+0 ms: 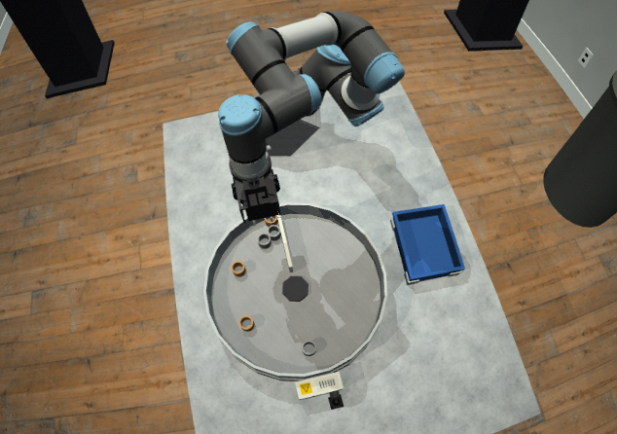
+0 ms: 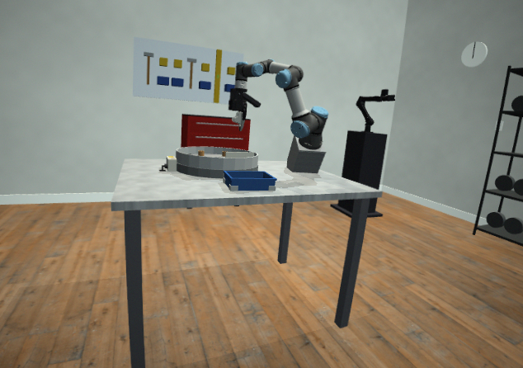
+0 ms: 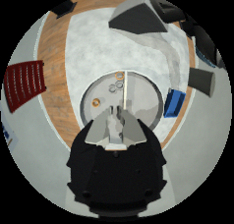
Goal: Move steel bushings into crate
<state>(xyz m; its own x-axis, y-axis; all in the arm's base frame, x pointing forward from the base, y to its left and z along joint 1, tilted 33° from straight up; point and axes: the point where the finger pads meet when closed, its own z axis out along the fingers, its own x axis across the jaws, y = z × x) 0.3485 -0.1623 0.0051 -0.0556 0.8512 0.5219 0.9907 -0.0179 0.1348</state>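
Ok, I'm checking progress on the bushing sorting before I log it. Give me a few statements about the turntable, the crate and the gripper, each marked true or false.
1. The blue crate holds two steel bushings. False: no bushing shows in it.
2. The gripper hangs above the turntable with its jaws shut on nothing. True.
3. Three grey steel bushings lie on the turntable: two close together near the gripper, one near the front rim. True.
4. All the brass-coloured bushings sit on the crate's side of the turntable. False: two lie on the side away from the crate, and a third shows at the gripper's edge.
5. The crate stands on the turntable. False: it stands beside it on the table.
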